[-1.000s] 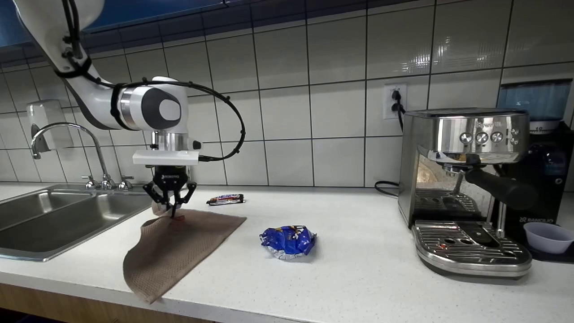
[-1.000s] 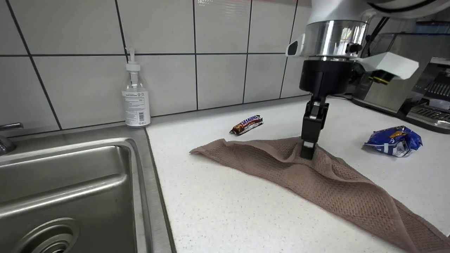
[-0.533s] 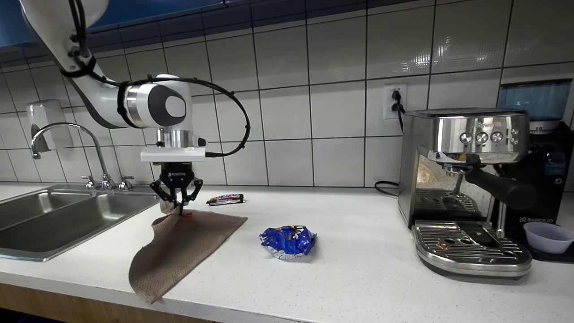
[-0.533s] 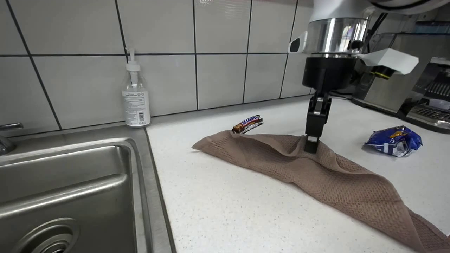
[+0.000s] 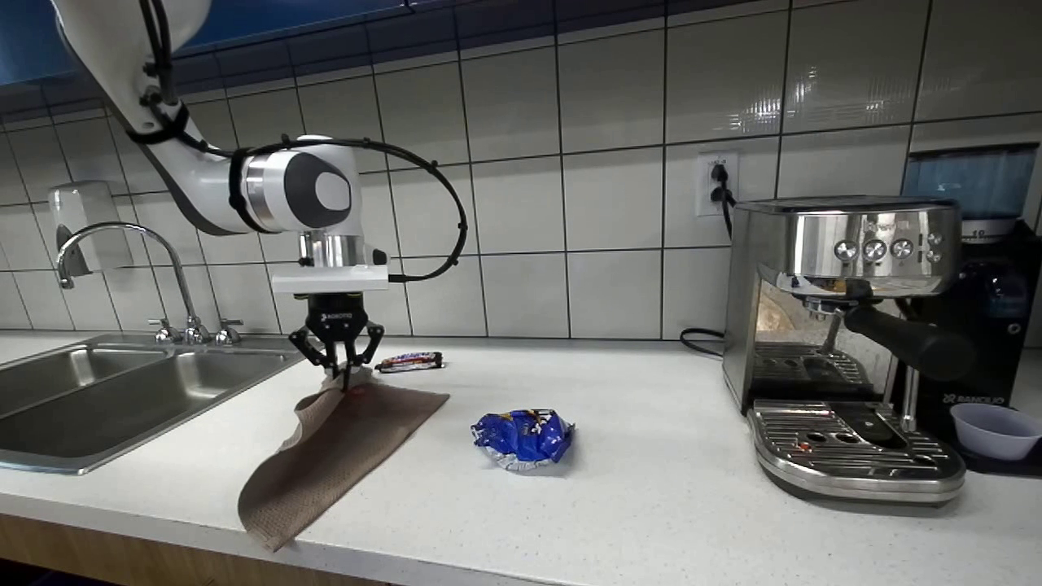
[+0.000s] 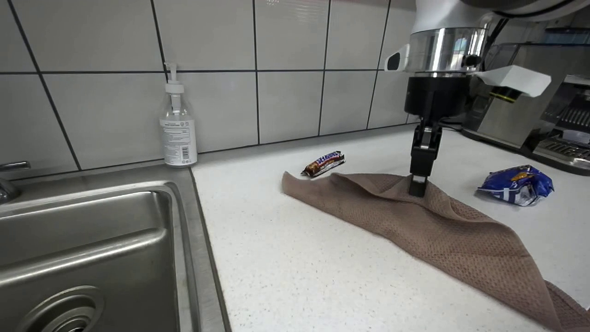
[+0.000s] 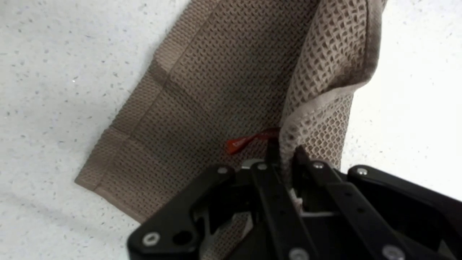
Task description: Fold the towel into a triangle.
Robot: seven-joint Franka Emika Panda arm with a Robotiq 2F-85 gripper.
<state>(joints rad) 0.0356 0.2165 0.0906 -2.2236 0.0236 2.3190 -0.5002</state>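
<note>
The brown waffle-weave towel [image 5: 334, 456] lies on the counter, partly folded over itself, with one corner at the counter's front edge. It shows in both exterior views [image 6: 461, 240]. My gripper [image 5: 343, 381] points down at the towel's back part; it also shows in an exterior view [image 6: 418, 186]. In the wrist view my fingers [image 7: 287, 155] are closed on a raised fold of the towel [image 7: 223, 94]. A hemmed edge curls over to the right of them. A small red item [image 7: 240, 143] lies on the towel beside the fingers, partly hidden by the fold.
A candy bar [image 6: 323, 163] lies just behind the towel. A crumpled blue wrapper [image 5: 525, 438] lies to its side. The sink [image 6: 184, 258] is on one side and a coffee machine [image 5: 847, 325] on the other. A pump bottle [image 6: 178, 129] stands by the wall.
My gripper has moved away from the sink, towards the coffee machine, with the towel fold in it. The towel's tip near the sink has been drawn along the same way.
</note>
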